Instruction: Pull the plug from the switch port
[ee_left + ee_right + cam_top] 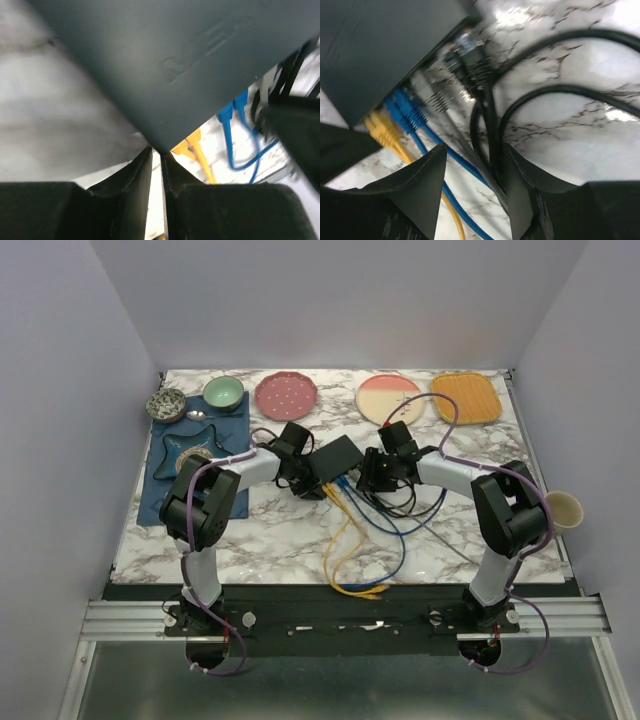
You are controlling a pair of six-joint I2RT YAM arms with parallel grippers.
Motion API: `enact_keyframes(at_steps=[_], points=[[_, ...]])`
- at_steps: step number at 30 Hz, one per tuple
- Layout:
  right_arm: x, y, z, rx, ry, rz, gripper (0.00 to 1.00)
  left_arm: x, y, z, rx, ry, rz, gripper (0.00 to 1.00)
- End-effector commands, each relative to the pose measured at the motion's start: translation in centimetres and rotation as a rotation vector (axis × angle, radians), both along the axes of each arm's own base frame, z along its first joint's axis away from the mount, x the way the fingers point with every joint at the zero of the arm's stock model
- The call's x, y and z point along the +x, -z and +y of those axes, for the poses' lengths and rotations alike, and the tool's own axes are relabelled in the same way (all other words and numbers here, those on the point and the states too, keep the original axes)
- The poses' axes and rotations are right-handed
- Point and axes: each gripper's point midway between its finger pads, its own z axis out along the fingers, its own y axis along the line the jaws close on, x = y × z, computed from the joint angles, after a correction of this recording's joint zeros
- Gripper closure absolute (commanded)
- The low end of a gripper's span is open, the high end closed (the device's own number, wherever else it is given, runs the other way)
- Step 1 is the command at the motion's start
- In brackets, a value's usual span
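We see the top view lit evenly and softly from above: the marble table carries a faint sheen and short, soft shadows, all sharp. In the left wrist view the switch is dim and smeared, the marble beside it a grey blur. In the right wrist view glare whitens the marble; the black cables and 2 blue plugs are soft, the near fingers dark.
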Motion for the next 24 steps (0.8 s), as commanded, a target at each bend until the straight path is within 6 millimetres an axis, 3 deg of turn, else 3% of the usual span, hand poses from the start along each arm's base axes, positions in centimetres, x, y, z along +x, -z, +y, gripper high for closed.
enact_keyframes(at_steps=[1, 5, 10, 18, 21, 24], points=[[-6.1, 1.9, 2.9, 0.081, -0.094, 0.216, 0.44, 2.2, 3.2, 3.6, 0.196, -0.047, 0.037, 0.73], [-6.2, 0.7, 5.7, 0.134, -0.134, 0.216, 0.44, 4.9, 1.6, 4.3, 0.203, -0.066, -0.001, 0.73], [-5.3, -0.6, 8.3, 0.185, -0.163, 0.208, 0.44, 6.6, 0.5, 6.2, 0.217, -0.094, -0.011, 0.73], [-4.7, -2.4, 9.1, 0.192, -0.165, 0.163, 0.44, 9.0, -1.9, 9.0, 0.269, -0.135, -0.092, 0.73], [-4.2, -3.5, 8.1, 0.131, -0.145, 0.127, 0.43, 9.9, -3.3, 10.2, 0.284, -0.146, -0.116, 0.73], [-2.4, -4.7, 4.3, -0.02, -0.067, -0.011, 0.39, 9.9, -5.7, 11.5, 0.323, -0.159, -0.18, 0.73]])
